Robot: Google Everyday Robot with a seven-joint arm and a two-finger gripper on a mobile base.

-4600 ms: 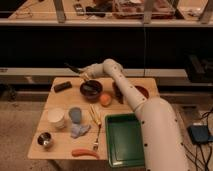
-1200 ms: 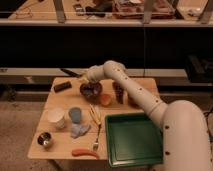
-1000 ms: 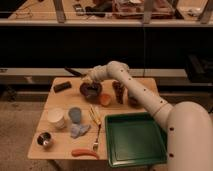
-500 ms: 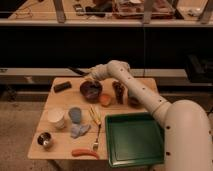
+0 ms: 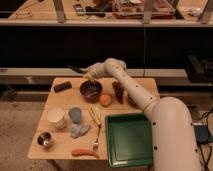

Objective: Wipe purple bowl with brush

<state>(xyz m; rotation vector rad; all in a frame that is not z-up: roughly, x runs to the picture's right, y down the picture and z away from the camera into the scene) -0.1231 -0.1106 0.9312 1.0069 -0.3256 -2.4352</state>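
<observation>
Raised slightly since earlier, the slim dark long-handled brush (image 5: pixel 76 69) is pinched by the gripper (image 5: pixel 88 74) just behind the round dark purple bowl (image 5: pixel 91 89).

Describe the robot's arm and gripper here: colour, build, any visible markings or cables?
The arm is off-white, built of thick rounded segments with smooth bulbous joints, widening greatly toward the camera. Small dark dots run along its forearm. No loose cables show. The gripper, at the purple bowl's far rim, looks pale with darker parts.

White arm rising from lower right of frame, bending at an elbow near upper centre, forearm reaching left, gripper (image 5: pixel 88 73) at centre-left of frame, apparently angled downward, wrist detail indistinct
</observation>
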